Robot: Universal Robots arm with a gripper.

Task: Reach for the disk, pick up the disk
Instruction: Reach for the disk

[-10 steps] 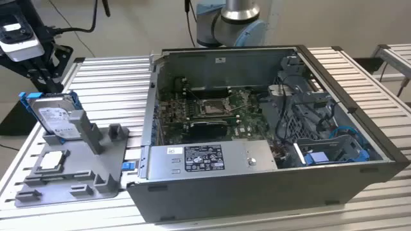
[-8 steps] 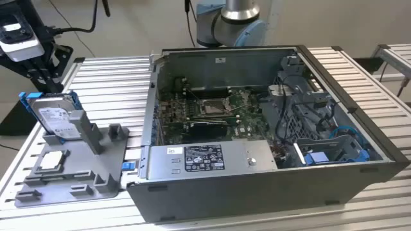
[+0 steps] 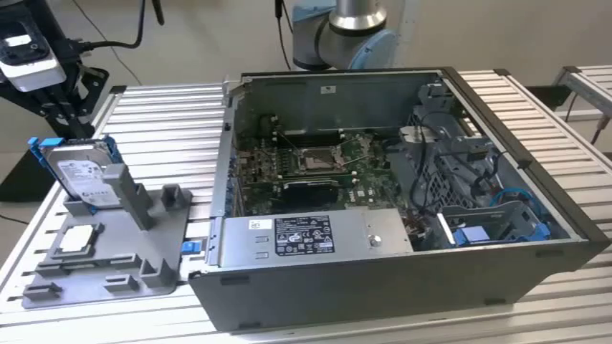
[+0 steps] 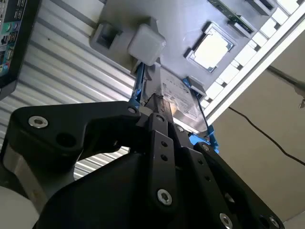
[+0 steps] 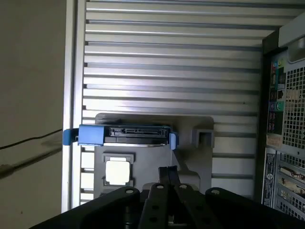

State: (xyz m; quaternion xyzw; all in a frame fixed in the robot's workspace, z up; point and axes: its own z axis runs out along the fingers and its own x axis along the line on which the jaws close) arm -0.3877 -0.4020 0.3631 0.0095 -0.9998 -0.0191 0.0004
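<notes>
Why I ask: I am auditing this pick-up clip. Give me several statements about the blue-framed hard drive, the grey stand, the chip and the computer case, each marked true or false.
1. The silver-metal hard drive with its bright blue frame stands on edge in the grey plastic stand. True.
2. The small square silver chip lies inside the dark computer case. False: it lies on the stand, near the drive.
3. The black gripper holds the drive in the air. False: the drive sits in the stand, with the gripper close to it.
4. The case is open, its green circuit board showing. True.
</notes>
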